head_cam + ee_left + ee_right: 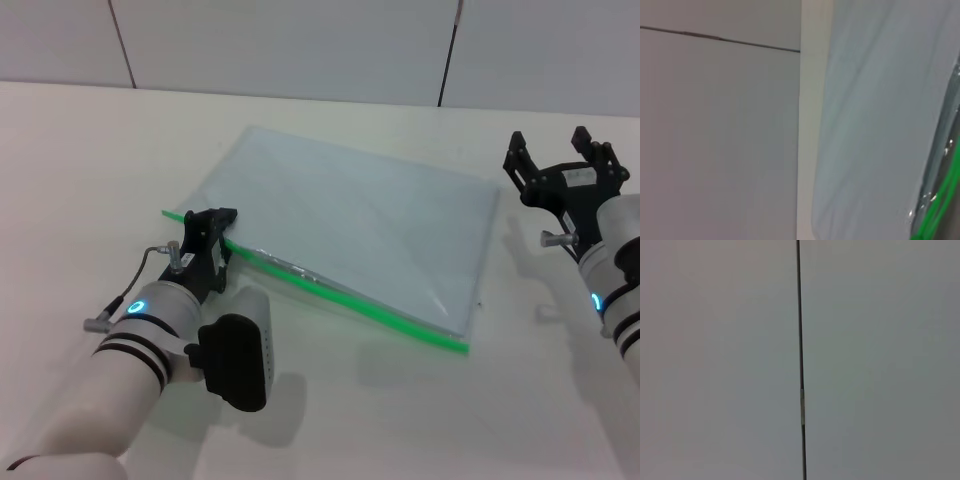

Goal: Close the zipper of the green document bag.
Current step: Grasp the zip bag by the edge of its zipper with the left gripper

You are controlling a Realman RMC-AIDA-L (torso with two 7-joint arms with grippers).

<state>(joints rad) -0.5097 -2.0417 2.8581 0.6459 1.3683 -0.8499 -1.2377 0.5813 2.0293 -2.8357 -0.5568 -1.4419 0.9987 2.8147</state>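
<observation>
Left gripper (212, 232) closing on zipper (345, 297) at green document bag (360, 230) left end; right gripper (564, 150) parked aside, jaws open

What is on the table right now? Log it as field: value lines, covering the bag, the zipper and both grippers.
bag: green document bag, flat on the table, turned at an angle
zipper: zipper along the bag's near long edge
left gripper: left gripper at the zipper's left end, at the bag's corner
right gripper: right gripper open, off the bag's right side, touching nothing
background: wall panels behind the table
</observation>
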